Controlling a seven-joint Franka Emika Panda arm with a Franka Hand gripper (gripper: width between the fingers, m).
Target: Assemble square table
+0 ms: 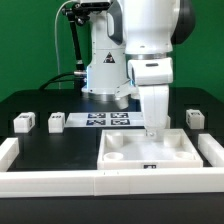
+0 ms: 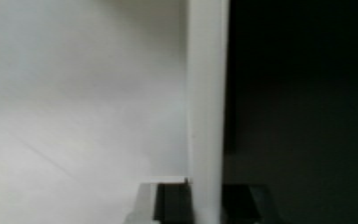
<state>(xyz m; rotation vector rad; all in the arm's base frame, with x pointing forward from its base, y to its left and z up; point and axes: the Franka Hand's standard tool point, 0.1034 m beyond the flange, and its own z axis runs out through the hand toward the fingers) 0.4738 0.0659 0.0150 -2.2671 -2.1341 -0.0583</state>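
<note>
The square table's top [image 1: 128, 150] is a white slab with a raised rim, lying at the front of the black table. My gripper [image 1: 153, 130] reaches straight down onto its far rim near its middle. In the wrist view the rim [image 2: 208, 90] runs as a pale strip between the slab's white floor [image 2: 78, 100] and the dark table. My gripper [image 2: 208, 198] is shut on that rim, one dark finger [image 2: 171, 205] on each side. Four small white legs stand loose: two [image 1: 23, 123] [image 1: 55, 122] at the exterior view's left, one [image 1: 194, 117] at its right, one mostly hidden behind my gripper.
The marker board [image 1: 108, 120] lies flat behind the slab, in front of the arm's base [image 1: 108, 80]. Long white border rails [image 1: 60, 178] run along the front edge and up both sides [image 1: 8, 152] [image 1: 212, 150]. A black cable hangs behind the arm.
</note>
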